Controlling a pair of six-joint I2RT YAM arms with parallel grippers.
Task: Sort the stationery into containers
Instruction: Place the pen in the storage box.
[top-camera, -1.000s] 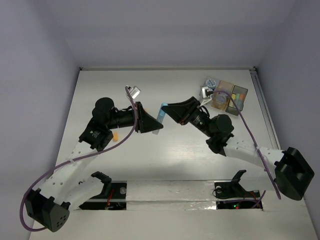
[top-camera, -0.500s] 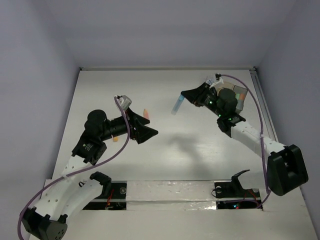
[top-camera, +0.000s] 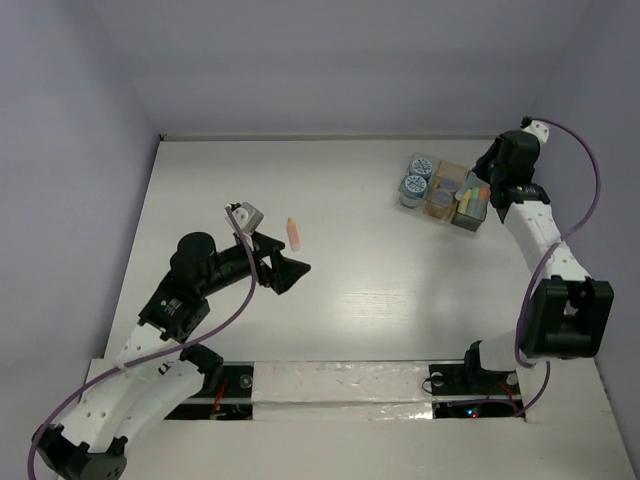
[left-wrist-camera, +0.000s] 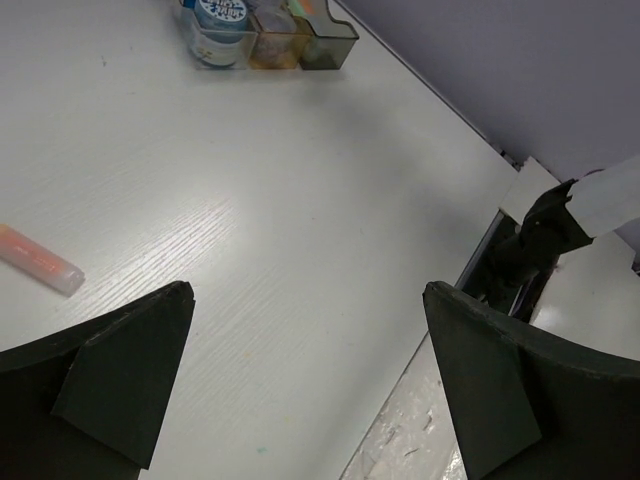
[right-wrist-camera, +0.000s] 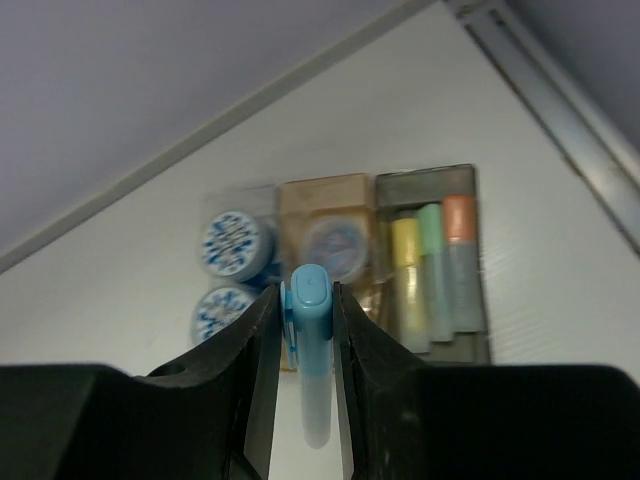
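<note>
Blue marker is hovering right by the grey container now

Right end effector (right-wrist-camera: 306, 330) is clamping the blue marker (right-wrist-camera: 310, 385), having swung from mid-table over to the grey container (right-wrist-camera: 430, 178). Left end effector (left-wrist-camera: 307, 295) is now gaping wide, holding nothing. The orange marker (top-camera: 294, 233) is lying on the table (top-camera: 400, 290), well left of that container.

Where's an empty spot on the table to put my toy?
Bare: the white table's middle, between the short orange marker and the small translucent boxes; also the far-left corner. Crowded: far right, around the boxes and round blue-white rolls.
</note>
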